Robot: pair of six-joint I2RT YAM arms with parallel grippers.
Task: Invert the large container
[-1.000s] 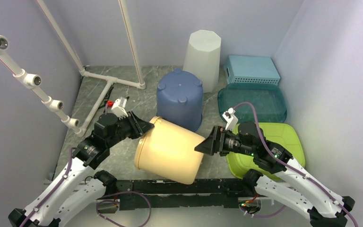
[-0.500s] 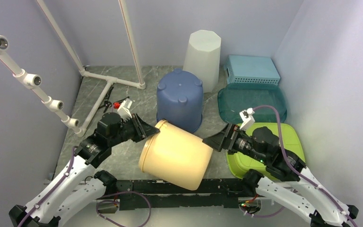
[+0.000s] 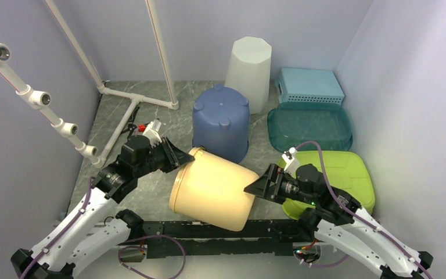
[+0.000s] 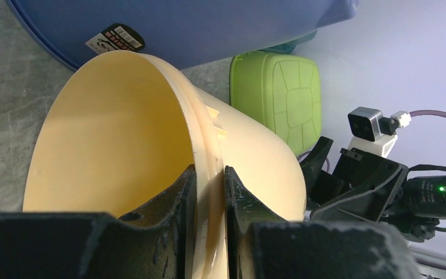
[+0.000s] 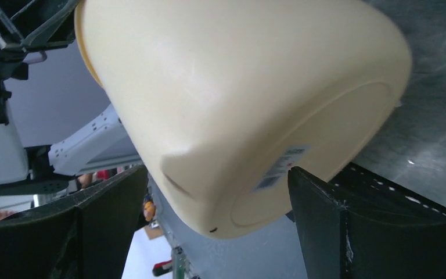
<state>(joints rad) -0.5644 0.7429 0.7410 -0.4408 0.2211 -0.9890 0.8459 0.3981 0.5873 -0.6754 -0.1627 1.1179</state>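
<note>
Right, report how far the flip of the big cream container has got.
Done: the cream container is tipped onto its side, mouth facing left. In hand: the left gripper pinches its rim; the right gripper is open at its base. Left: rotate it the rest of the way and set it mouth-down on the table.

Smooth, faintly glossy cream plastic large container; matt grey marbled table.

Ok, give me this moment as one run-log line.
cream container: on its side, not yet inverted | left gripper: shut on its rim | right gripper: open, at its base
</note>
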